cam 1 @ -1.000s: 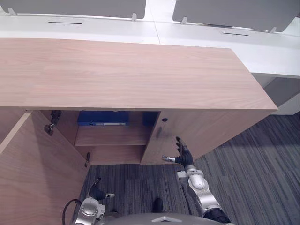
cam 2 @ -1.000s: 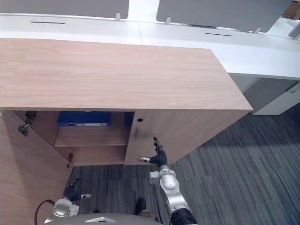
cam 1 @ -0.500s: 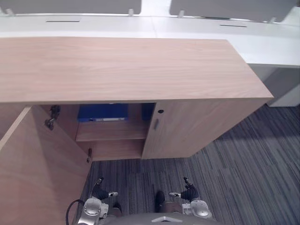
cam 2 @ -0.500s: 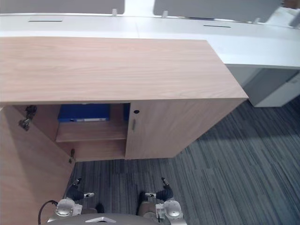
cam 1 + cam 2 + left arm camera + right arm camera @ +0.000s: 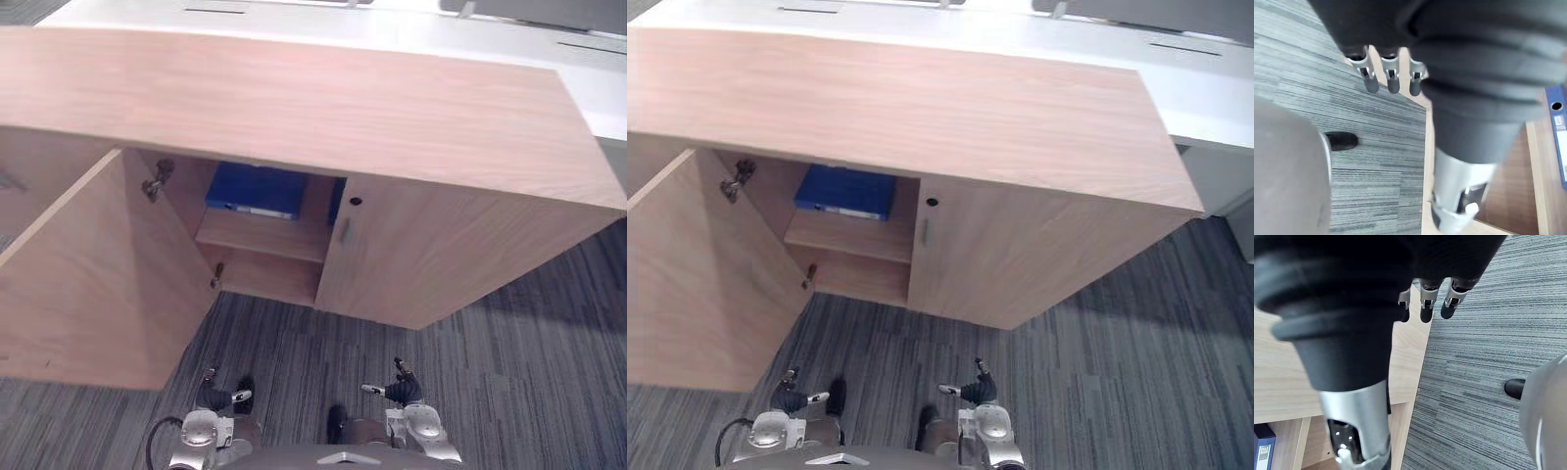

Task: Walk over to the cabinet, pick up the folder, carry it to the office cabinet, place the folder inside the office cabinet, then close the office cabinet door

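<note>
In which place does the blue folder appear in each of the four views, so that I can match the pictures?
Left eye view: the blue folder lies flat on the upper shelf of the open compartment.
Right eye view: the folder is on the same shelf.
Left wrist view: its spine lies on wood, past the hand's cover.
Right wrist view: one blue corner shows inside the cabinet.
Shared landmark: the wooden shelf under the folder.

— How many cabinets?
— One wooden cabinet (image 5: 294,108), with three doors in view: one open door (image 5: 98,279), two closed doors (image 5: 446,259).
— Folders?
— Two blue folders (image 5: 257,190), one shelf (image 5: 263,239).
— Hands?
— Two: left hand (image 5: 217,397), right hand (image 5: 397,390).
</note>
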